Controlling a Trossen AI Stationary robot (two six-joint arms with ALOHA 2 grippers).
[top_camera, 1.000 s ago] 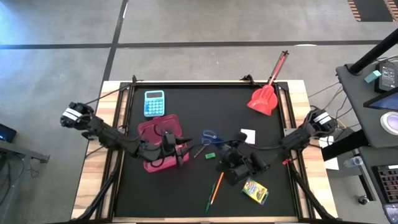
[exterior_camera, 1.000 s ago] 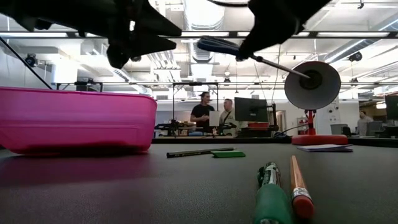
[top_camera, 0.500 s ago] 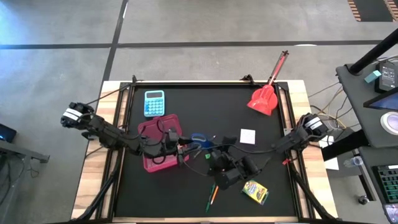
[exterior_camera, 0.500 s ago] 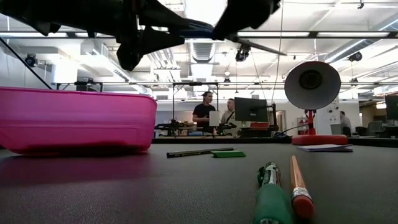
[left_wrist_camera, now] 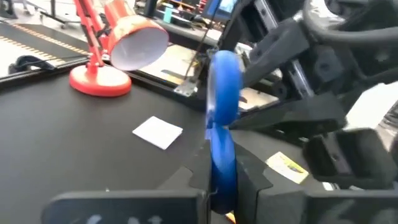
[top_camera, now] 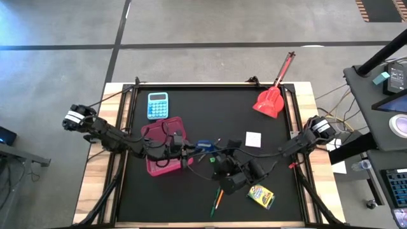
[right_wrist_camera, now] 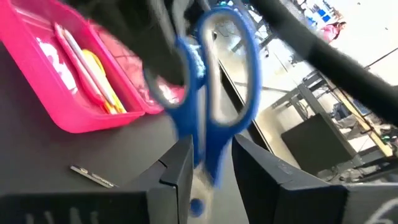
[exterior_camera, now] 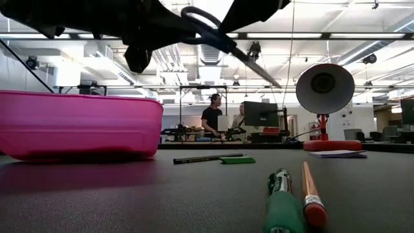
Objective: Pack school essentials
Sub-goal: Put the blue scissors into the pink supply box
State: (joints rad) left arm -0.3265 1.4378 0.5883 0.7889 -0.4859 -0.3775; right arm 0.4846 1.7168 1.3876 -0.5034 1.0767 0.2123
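From above, the two arms meet near the middle of the black surface [top_camera: 254, 108], just beside the pink bin [top_camera: 154, 135], and the blue-handled scissors [top_camera: 203, 145] show only as a small blue patch between the left hand [top_camera: 188, 151] and the right hand [top_camera: 216, 154]. The wrist cameras tell more. The left wrist view has the scissors' blue loops standing on edge between that hand's two fingers [left_wrist_camera: 186, 177], which press on them from both sides. The right wrist view shows the same loops face-on, with the lower part of the handles between the right hand's open fingers [right_wrist_camera: 177, 165]; so only the left hand is closed on the scissors. The low view alone shows that the scissors hang well above the surface, blades slanting down away from the bin.

Only the right wrist view looks into the bin, where pink and yellow sticks lie along its floor. On the surface nearby lie a dark pencil [exterior_camera: 204, 158] and a green eraser [exterior_camera: 237, 160], and closer to the low camera a green marker [exterior_camera: 280, 194] beside an orange pencil [exterior_camera: 312, 193]. The crayon box [top_camera: 261, 196] sits near the front edge, a white notepad [top_camera: 253, 138] just beyond the right arm, a blue calculator [top_camera: 158, 105] behind the bin, and a red lamp [top_camera: 269, 100] at the far right.
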